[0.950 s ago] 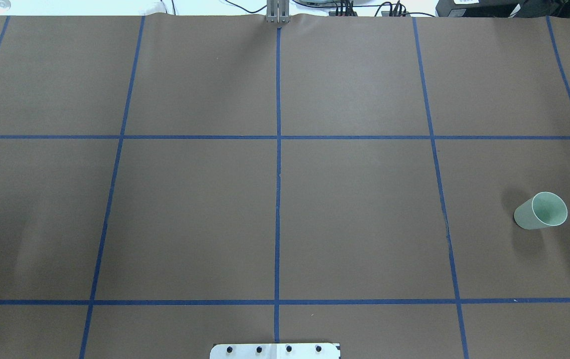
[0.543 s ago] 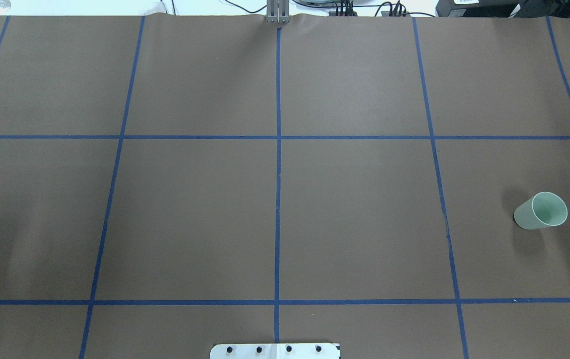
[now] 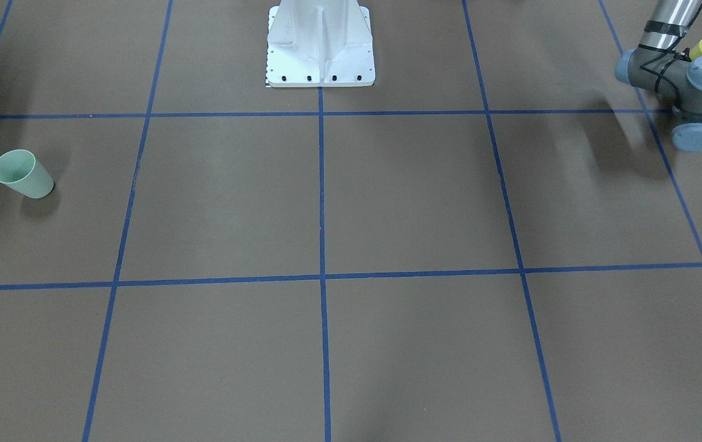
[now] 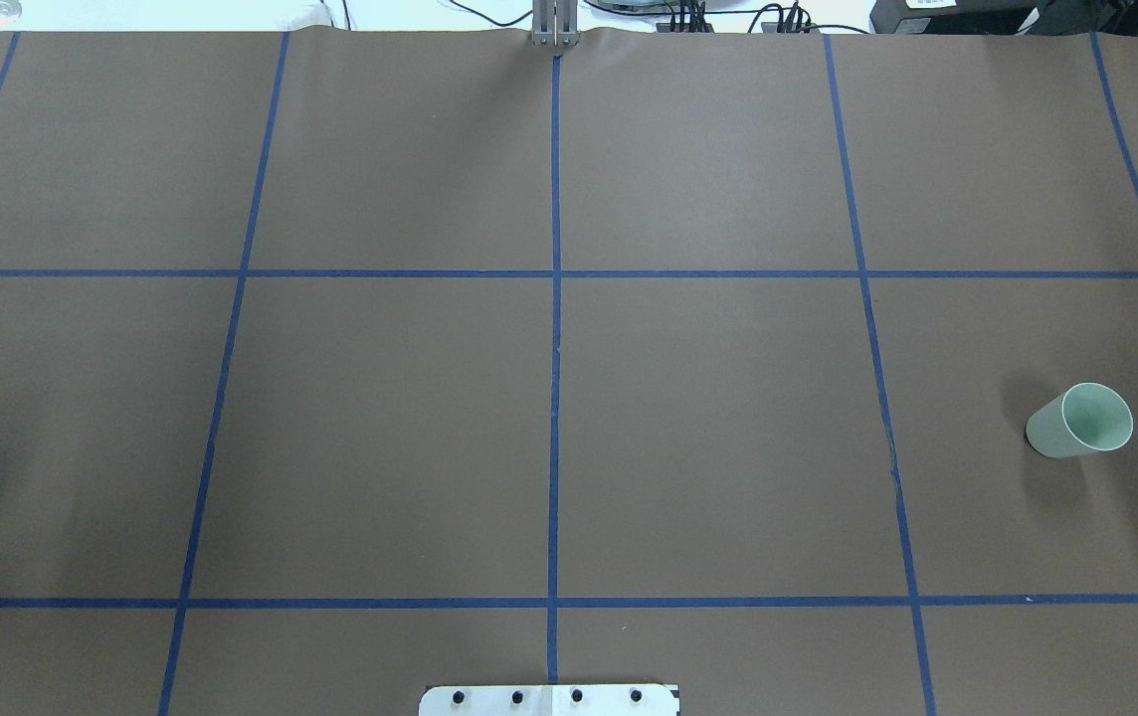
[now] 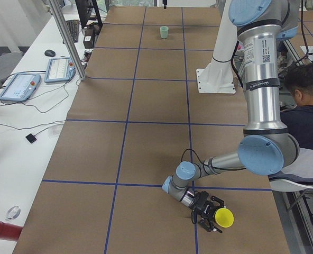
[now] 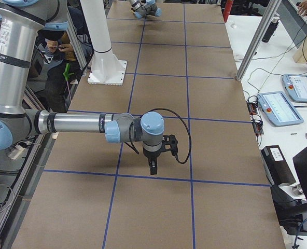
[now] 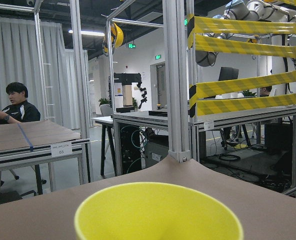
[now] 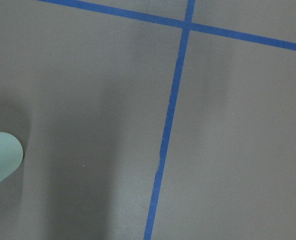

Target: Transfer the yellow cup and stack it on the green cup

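Barely started, nothing stacked yet

The yellow cup (image 5: 224, 217) sits at the left gripper (image 5: 213, 216), green cup (image 4: 1078, 421) well apart; can't tell finger spread there, but fingers spread wide on the right gripper (image 6: 152, 168).

Under the left end effector (image 5: 218, 216) and the right end effector (image 6: 153, 167) we see the tabletop (image 4: 708, 418) covered in matt brown paper, smooth but faintly creased. Blue tape lines (image 4: 555, 398) with a slight sheen cross it. At the left end effector, itself matt black, the yellow cup (image 5: 223, 217) looks like smooth, softly glossy plastic. Below and aside of the right end effector, the green cup (image 4: 1078, 421) is matt plastic. The arm tubes (image 5: 264, 100) are brushed metal, their joint caps (image 5: 259, 155) smooth grey-blue plastic.
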`<state>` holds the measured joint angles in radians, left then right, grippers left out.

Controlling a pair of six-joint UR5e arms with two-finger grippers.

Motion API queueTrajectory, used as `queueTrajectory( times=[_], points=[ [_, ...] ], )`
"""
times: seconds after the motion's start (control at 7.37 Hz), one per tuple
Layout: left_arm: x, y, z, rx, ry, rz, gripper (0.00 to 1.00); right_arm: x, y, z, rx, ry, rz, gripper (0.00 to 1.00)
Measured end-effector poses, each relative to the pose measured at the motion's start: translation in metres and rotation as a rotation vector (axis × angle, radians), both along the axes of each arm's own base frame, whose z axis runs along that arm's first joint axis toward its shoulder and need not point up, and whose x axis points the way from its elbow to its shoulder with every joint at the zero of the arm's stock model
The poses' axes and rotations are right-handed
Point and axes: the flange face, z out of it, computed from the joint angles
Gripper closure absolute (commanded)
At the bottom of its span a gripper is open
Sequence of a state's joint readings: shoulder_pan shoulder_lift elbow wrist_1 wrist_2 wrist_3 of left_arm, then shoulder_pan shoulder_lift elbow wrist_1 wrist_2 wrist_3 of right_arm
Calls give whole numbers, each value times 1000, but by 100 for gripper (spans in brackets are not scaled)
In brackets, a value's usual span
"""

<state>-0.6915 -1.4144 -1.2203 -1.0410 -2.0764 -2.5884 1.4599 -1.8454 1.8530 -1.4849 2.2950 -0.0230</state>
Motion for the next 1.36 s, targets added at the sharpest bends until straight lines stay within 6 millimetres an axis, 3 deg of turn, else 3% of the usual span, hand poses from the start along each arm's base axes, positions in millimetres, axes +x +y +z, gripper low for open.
queueTrajectory(
  times=[0.14, 0.81, 1.09, 1.36],
  points=[
    [1, 1, 0, 1, -1, 6, 57, 0, 0, 0, 0, 0, 0, 0],
    [0, 6, 1, -11, 27, 41, 64, 0, 0, 1, -1, 0, 0, 0],
    [-25, 22, -6, -8, 52, 84, 65, 0, -1, 0, 0, 1, -1, 0],
    [-64, 43, -20, 10, 73, 177, 65, 0, -4, -2, 5, 1, 0, 0]
  ],
)
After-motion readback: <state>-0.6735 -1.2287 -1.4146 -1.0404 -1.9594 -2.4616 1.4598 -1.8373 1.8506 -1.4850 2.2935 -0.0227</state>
